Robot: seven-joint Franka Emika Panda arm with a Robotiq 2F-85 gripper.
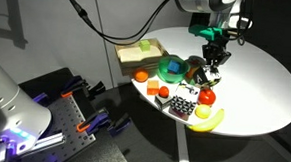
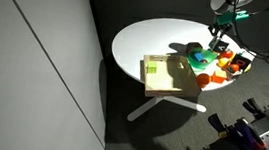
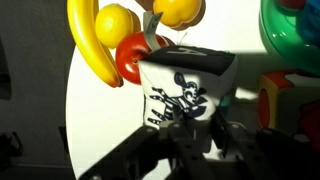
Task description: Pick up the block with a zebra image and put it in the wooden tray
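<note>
a round white worktop stands beside a grey wall. a round green bowl sits on it. in the wrist view a yellow banana curves beside a lemon, with a red tomato and a yellow-orange round fruit close by. a black-and-white patterned block lies just beside the banana. an orange-red cube sits near the bowl. black cables hang over the worktop's edge. a perforated board lies lower, off the worktop.
</note>
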